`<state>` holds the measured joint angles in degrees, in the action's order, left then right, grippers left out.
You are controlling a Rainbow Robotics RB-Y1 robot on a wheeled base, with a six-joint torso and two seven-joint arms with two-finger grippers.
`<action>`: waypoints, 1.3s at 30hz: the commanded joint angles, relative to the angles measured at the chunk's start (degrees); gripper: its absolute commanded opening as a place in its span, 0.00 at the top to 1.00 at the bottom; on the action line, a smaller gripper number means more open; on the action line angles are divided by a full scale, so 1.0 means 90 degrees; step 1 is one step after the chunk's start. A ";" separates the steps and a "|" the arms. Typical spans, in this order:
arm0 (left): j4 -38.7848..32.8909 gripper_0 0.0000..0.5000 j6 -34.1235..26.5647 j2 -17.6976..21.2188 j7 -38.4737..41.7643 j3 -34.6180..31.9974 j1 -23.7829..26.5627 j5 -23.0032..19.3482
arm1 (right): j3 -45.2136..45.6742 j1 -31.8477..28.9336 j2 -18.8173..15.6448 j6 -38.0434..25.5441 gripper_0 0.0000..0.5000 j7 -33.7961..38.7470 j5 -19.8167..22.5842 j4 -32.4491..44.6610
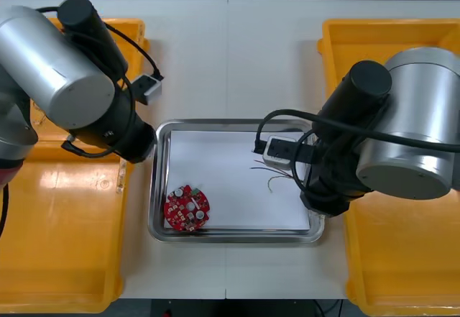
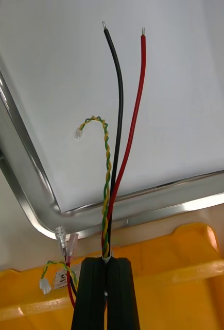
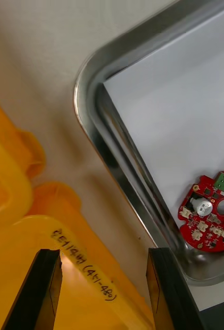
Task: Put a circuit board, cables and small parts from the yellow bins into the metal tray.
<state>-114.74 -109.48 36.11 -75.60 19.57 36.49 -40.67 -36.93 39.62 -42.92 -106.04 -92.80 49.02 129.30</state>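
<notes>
Two silver arms sit closest under the front camera: the left arm (image 1: 57, 72) over the left-hand bins, the right arm (image 1: 413, 134) over the tray's right edge. Below them the light surface (image 1: 230, 58) carries yellow bins (image 1: 57, 259) at each side and, between them, the metal tray (image 1: 159, 180), white inside.

The left claw (image 3: 104, 252) is spread wide and holds nothing. It hangs above a bin's rim that bears handwritten black marks, just beside the tray corner where the board lies.

The right claw (image 2: 105, 260) is pressed together on a cable bundle (image 2: 112, 196), pinching it above a bin's rim just outside another tray corner. The bundle's long axis runs straight out from the fingertips, across the tray's rim and over the white inside. Its free ends point away from the claw, toward the robot's left in the front view. A black wire (image 2: 117, 98) and a red wire (image 2: 138, 98) reach farthest, side by side. A twisted yellow-and-green pair (image 2: 105, 154) is shorter and curls over to a small white plug (image 2: 79, 134). Whether the ends touch the tray I cannot tell.

The round red circuit board (image 1: 187, 207) lies flat, parts up, in the tray's left corner toward the front view's lower edge, well apart from the cables
</notes>
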 commanded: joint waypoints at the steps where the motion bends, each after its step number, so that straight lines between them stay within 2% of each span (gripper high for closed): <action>1: -0.0220 0.04 -0.0058 0.0441 0.0256 -0.0524 0.0291 -0.0120 | -0.0370 0.0247 0.0198 0.0181 1.00 -0.0108 -0.0310 0.0204; 7: 0.0083 0.04 -0.0058 0.0656 0.0158 -0.0895 0.0310 -0.0139 | -0.0985 0.0305 0.0188 0.0513 1.00 -0.0187 -0.0828 0.0204; 13: 0.0688 0.04 -0.0058 0.0656 -0.0486 -0.1491 0.0340 -0.0022 | -0.1503 0.0334 0.0169 0.0825 1.00 -0.0255 -0.1228 0.0204; 19: 0.1186 0.04 -0.0058 0.0695 -0.1092 -0.1881 0.0408 0.0339 | -0.1717 0.0334 0.0149 0.0864 1.00 -0.0401 -0.1238 0.0165; 28: 0.1948 0.04 -0.0058 0.0744 -0.1980 -0.2516 0.0447 0.0545 | -0.1913 0.0364 0.0169 0.1128 1.00 -0.0685 -0.1277 -0.0108; 35: 0.2622 0.04 -0.0023 0.0734 -0.2537 -0.2594 0.0691 0.1004 | -0.2098 0.0549 0.0403 0.1186 1.00 -0.0919 -0.1394 -0.0626; 39: 0.3081 0.04 0.0290 0.0744 -0.2615 -0.2594 0.0838 0.1043 | -0.2128 0.0588 0.0442 0.1206 1.00 -0.1036 -0.1414 -0.0802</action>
<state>-88.80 -108.78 40.19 -94.52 -2.55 40.20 -32.02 -55.19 42.62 -40.14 -95.74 -99.53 36.89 122.37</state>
